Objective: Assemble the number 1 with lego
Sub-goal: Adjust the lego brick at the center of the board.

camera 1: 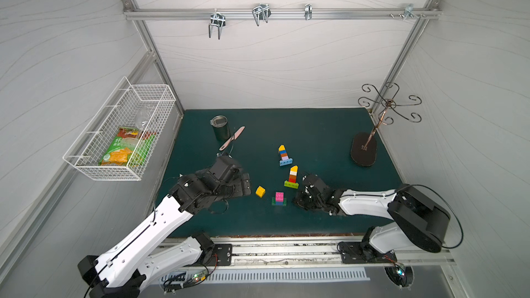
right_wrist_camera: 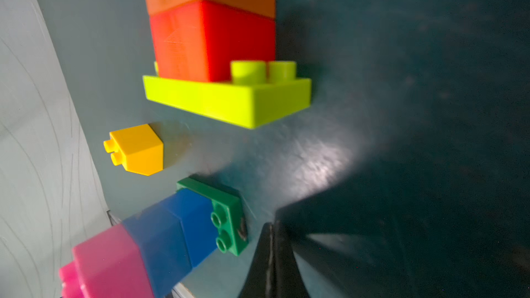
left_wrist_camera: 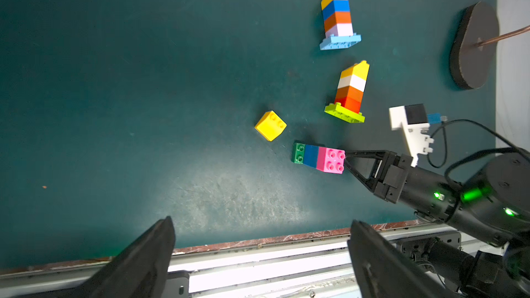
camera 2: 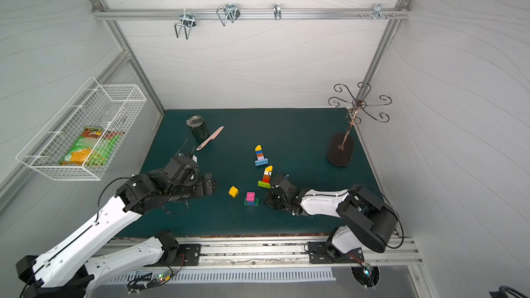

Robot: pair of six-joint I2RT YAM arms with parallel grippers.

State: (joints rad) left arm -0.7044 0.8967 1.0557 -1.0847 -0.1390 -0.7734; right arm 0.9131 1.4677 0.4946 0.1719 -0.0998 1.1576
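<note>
Lego is in three stacks, only the near one standing, near the middle of the green mat. The far stack runs from a light blue base through lilac, orange and blue to a sloped yellow cap. The middle stack goes lime, red, orange, white, yellow. The near stack is green, blue, pink. A loose yellow brick lies tipped beside it. The right gripper is clenched on nothing, its tips just beside the pink brick and its wrist just beside the middle stack. The left gripper gapes empty near the loose brick. A metal cup, pink knife, hook stand and wire basket are well apart.
</note>
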